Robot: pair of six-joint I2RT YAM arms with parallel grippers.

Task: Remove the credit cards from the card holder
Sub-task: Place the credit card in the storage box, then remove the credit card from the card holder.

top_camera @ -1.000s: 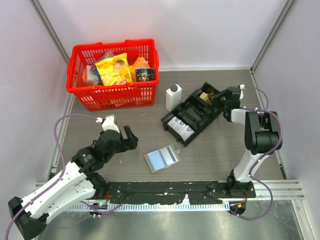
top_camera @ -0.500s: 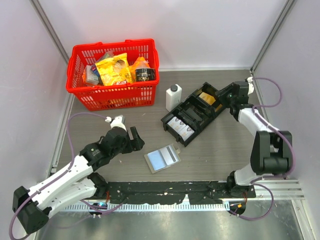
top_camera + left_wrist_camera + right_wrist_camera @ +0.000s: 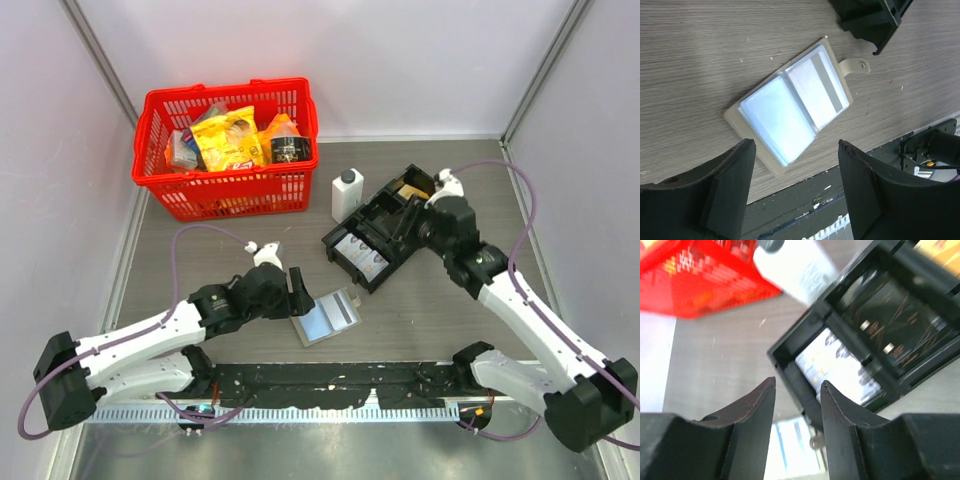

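Two arms reach over the grey wood-grain table [image 3: 430, 310], seen from above. Near the table's 6 o'clock edge the card holder [image 3: 324, 318] lies opened flat, its two pale blue shiny panels facing up and its small tab [image 3: 856, 65] sticking out toward 1 o'clock in the top view. Through the right-hand panel a light card with a grey stripe shows in the left wrist view. Just at 9 o'clock of the holder sits the left gripper [image 3: 795, 145], its fingers spread wide with nothing between them; in its own camera the holder's near edge lies in the gap between the two tips, and I cannot tell whether they touch it. At 2 o'clock of the holder, and apart from it, stands the black tray [image 3: 378, 215], with pale printed cards [image 3: 360, 257] in the compartment nearest the holder. Over the tray's 3 o'clock end hangs the right gripper [image 3: 797, 382], fingers parted and pinching nothing. One white bottle [image 3: 346, 195] stands upright just beside the tray at its 10 o'clock corner. Farther off, at 11 o'clock of the table, a red basket [image 3: 225, 185] holds snack bags
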